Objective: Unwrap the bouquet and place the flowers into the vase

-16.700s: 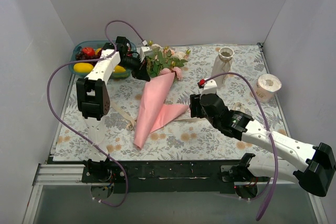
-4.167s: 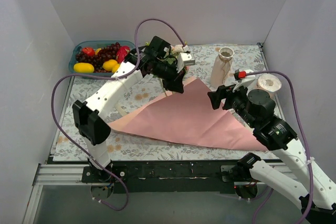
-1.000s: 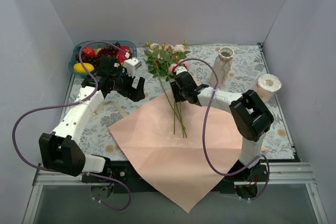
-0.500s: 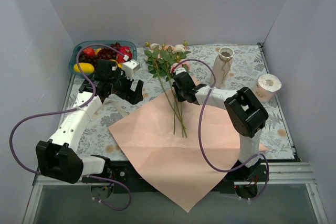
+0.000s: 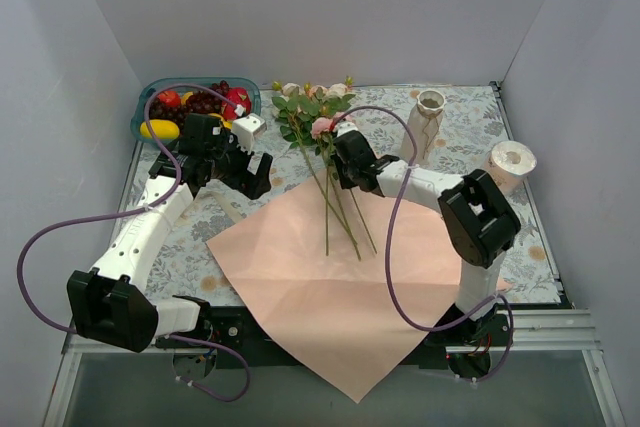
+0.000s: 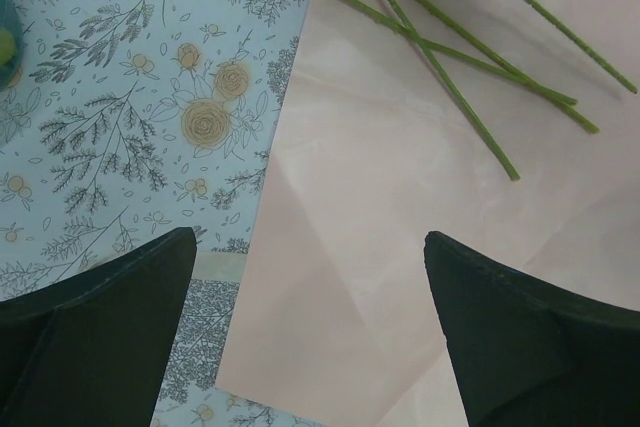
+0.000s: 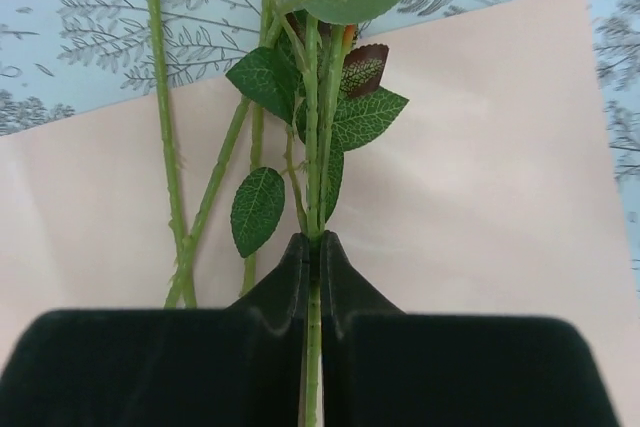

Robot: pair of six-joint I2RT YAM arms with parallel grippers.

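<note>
Overhead view, 2 wrist close-ups, shared paper (image 5: pixel 300 297)

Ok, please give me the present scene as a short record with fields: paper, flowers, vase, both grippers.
paper: unfolded, spread flat
flowers: stems lying on the paper, blooms beyond its far edge
vase: upright, no flowers in it
left gripper: open, above the paper's edge, holding nothing
right gripper: shut on a rose stem
</note>
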